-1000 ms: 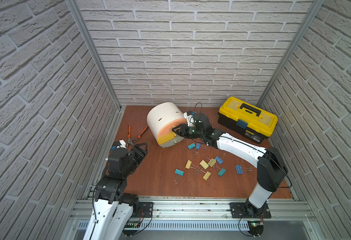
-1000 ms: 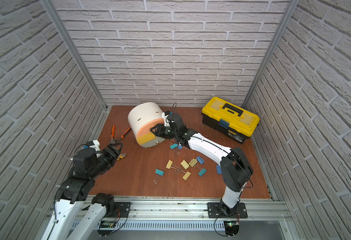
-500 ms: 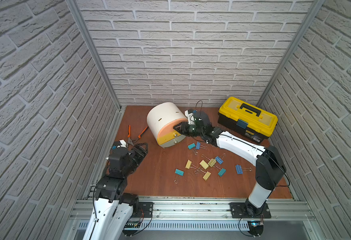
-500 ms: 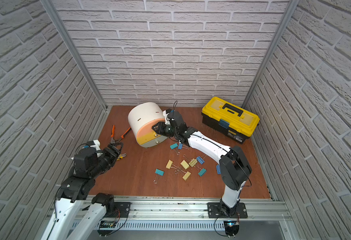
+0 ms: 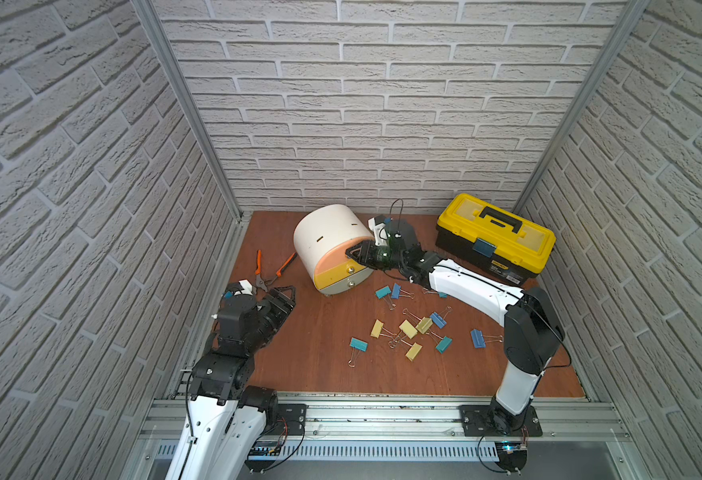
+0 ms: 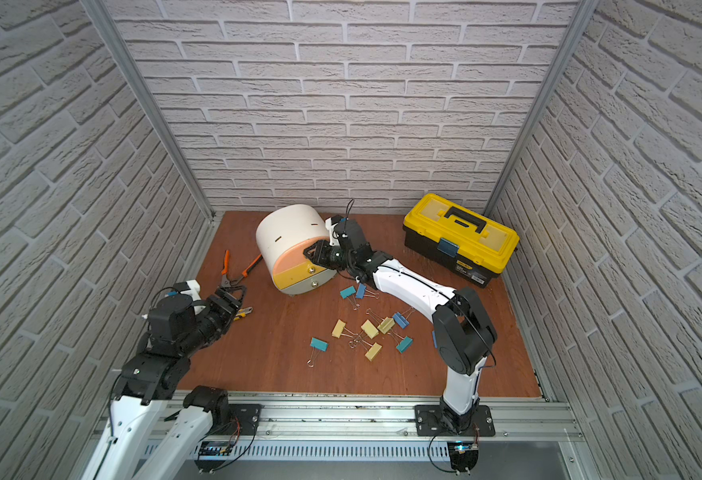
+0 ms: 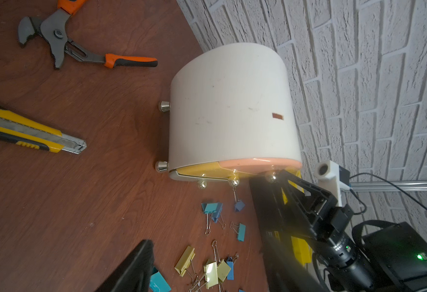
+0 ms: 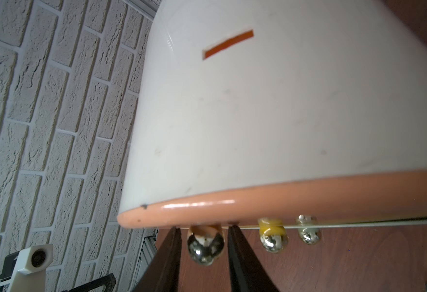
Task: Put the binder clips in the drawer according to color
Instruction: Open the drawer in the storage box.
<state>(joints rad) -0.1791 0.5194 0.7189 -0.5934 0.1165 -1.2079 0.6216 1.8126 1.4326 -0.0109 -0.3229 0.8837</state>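
Right gripper straddles the top knob of the cabinet.
Its fingers stand narrow on either side of the knob, small gaps showing, nothing gripped yet. Close squarely behind the knob's head, then pull straight out so the peach drawer slides without tipping the cabinet. The binder clips lie scattered in front of the cabinet; the left gripper, wide and empty, hangs well off to its side.
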